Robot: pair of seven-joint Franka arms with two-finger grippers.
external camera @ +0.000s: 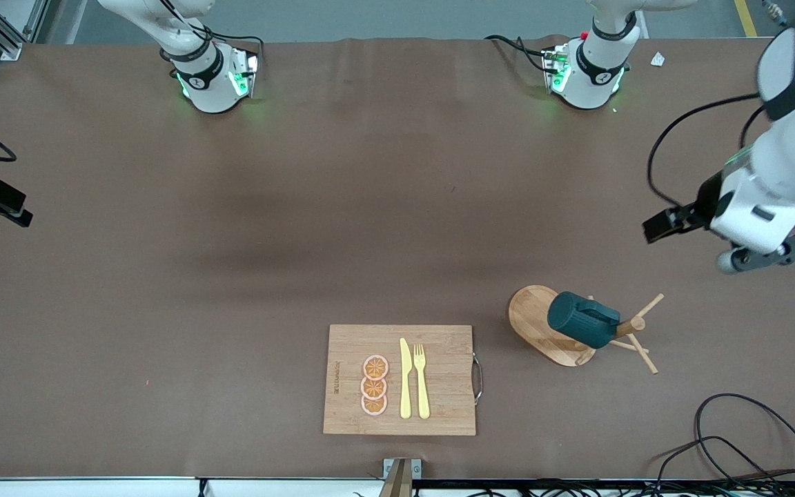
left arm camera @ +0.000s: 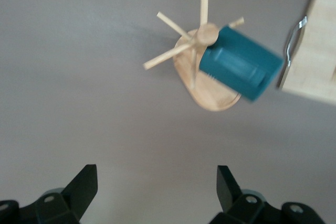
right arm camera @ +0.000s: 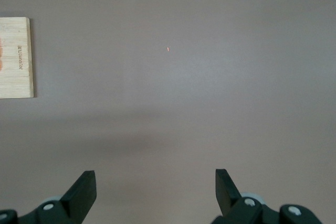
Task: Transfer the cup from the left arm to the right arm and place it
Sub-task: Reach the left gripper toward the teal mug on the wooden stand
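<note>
The cup (external camera: pixel 582 319) is hung on the wooden peg stand (external camera: pixel 563 330), apart from the opened, empty left gripper (left arm camera: pixel 157 192); the right gripper (right arm camera: pixel 156 192) is likewise held open over bare table.

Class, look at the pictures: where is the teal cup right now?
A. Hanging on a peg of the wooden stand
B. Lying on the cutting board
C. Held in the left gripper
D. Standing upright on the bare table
A: the cup hangs tilted on the wooden peg stand, while the left gripper is open and apart from it.

Under the left gripper (left arm camera: pixel 156 190) the table (left arm camera: pixel 79 103) is bare; ahead, the peg stand (left arm camera: pixel 197 51) holds the cup (left arm camera: pixel 239 69).
</note>
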